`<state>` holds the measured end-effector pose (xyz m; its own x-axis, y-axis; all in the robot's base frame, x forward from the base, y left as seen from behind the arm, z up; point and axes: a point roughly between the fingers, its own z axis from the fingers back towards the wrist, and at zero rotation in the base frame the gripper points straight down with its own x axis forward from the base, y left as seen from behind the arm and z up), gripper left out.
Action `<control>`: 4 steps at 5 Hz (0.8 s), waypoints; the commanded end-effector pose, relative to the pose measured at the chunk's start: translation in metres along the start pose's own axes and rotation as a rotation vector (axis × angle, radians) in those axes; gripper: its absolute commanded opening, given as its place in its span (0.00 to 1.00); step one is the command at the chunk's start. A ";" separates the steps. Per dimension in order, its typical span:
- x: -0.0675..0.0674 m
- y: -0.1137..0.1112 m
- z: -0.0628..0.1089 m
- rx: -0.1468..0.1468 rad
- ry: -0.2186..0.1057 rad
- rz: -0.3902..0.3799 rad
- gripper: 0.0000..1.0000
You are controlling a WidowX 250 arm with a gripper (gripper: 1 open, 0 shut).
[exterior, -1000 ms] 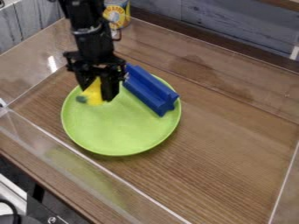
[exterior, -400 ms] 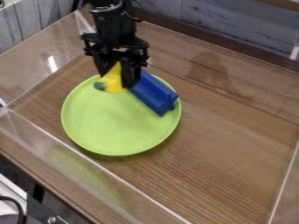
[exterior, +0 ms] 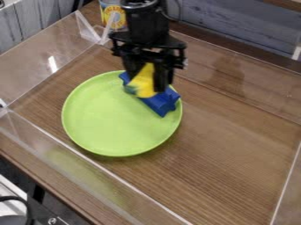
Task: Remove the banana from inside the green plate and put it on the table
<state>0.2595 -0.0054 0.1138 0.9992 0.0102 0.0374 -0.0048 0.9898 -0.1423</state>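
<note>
One banana (exterior: 141, 81), one green plate (exterior: 104, 123), one blue block (exterior: 163, 101). Your gripper (exterior: 144, 83) has its fingers part-closed on the banana: small, yellow, seemingly greenish at its tip, lifted over the plate's far edge, above the block, near the table's (exterior: 235, 141) far side.

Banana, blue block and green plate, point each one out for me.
banana (exterior: 143, 80): camera view, yellow body between the gripper fingers.
blue block (exterior: 164, 103): camera view, exposed right end.
green plate (exterior: 100, 119): camera view, bare inner surface.
</note>
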 end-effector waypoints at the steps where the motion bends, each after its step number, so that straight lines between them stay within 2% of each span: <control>1: 0.004 -0.028 0.006 -0.009 -0.045 -0.028 0.00; 2: 0.006 -0.053 -0.004 -0.019 -0.042 -0.062 0.00; 3: 0.001 -0.075 -0.014 -0.014 -0.051 -0.023 0.00; 4: 0.005 -0.072 -0.025 -0.009 -0.046 -0.010 0.00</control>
<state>0.2623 -0.0805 0.0924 0.9985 0.0028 0.0552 0.0052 0.9893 -0.1456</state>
